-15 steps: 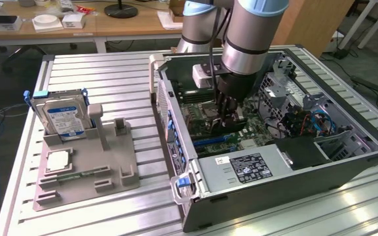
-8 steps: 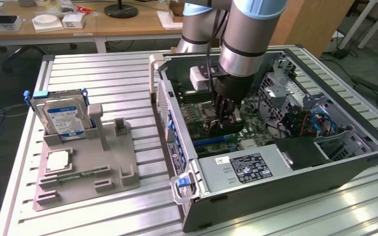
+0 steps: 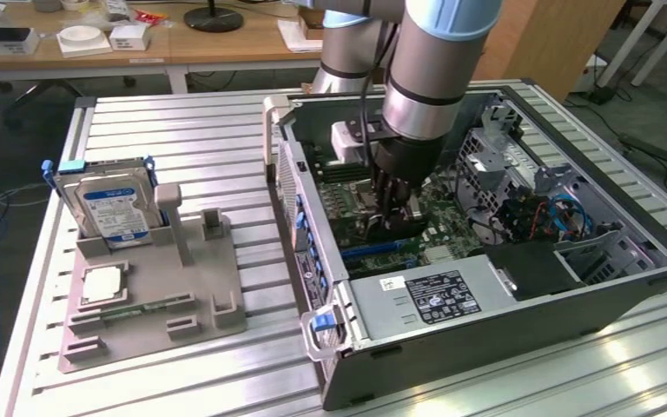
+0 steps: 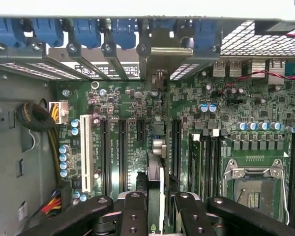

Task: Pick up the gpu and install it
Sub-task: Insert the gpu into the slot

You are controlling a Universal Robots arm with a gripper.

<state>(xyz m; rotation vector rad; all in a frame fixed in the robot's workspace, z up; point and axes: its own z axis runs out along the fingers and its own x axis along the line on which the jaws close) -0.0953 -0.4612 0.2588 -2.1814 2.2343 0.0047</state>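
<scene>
- While its jaws pinch the upper edge of the gpu (image 4: 156, 164), the gripper (image 4: 155, 209) hangs inside the open computer case (image 3: 485, 347), clenched on the card.
- The gpu stands on edge over the motherboard (image 4: 226, 113), parallel to the long expansion slots (image 4: 122, 147). Its metal bracket (image 4: 164, 51) sits at the case's rear openings.
- It looks light, thin and stiff but fragile, so it is best held by the bare board edges, pressed evenly and not twisted.
- Well apart, a hard drive (image 3: 108, 204) stands in a grey fixture (image 3: 194, 295) on the surface (image 3: 194, 130).
</scene>
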